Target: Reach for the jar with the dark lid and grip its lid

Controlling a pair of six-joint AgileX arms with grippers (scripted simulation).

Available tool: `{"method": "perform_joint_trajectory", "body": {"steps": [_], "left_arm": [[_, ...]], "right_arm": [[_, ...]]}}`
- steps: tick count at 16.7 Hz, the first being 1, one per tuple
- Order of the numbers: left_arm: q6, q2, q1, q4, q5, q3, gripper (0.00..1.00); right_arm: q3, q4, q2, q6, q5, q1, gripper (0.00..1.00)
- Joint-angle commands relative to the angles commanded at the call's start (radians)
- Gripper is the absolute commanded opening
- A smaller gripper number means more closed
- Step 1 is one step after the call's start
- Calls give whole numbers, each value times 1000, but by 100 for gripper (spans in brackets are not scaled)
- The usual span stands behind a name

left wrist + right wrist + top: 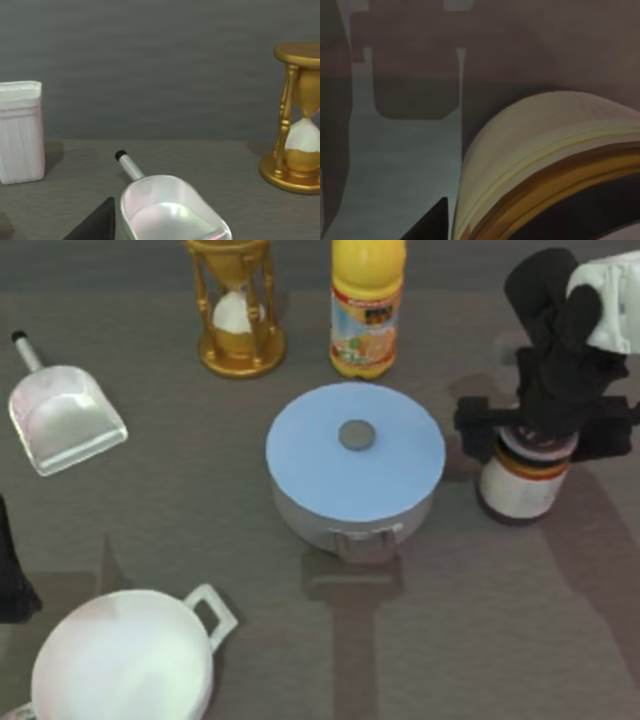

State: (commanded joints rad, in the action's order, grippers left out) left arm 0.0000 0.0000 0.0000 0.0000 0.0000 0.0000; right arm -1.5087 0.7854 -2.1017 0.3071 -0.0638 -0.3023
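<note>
The jar (520, 485), squat with a white label and a dark band, stands on the right side of the table, right of the blue-lidded pot. My right gripper (545, 430) sits directly on top of it and covers most of the dark lid (548, 448); only the lid's rim shows. In the right wrist view the jar (535, 150) takes up only the lower right of the frame. One dark fingertip (432, 225) stands just outside the jar's wall; the other is hidden. The jaws look open around the lid. My left gripper (12, 585) is parked at the left edge.
A pot with a light-blue lid (355, 455) stands mid-table, close to the jar. Behind are an orange juice bottle (367, 305) and a gold hourglass (237, 310). A clear scoop (62, 410) and a white pan (125, 660) lie at the left.
</note>
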Motion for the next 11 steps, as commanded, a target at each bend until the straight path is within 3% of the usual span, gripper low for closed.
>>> {"method": "perform_joint_trajectory", "body": {"steps": [5, 11], "left_arm": [[0, 0, 0, 0, 0, 0, 100], [0, 0, 0, 0, 0, 0, 100]], "right_arm": [[0, 0, 0, 0, 0, 0, 98], [0, 0, 0, 0, 0, 0, 100]]}}
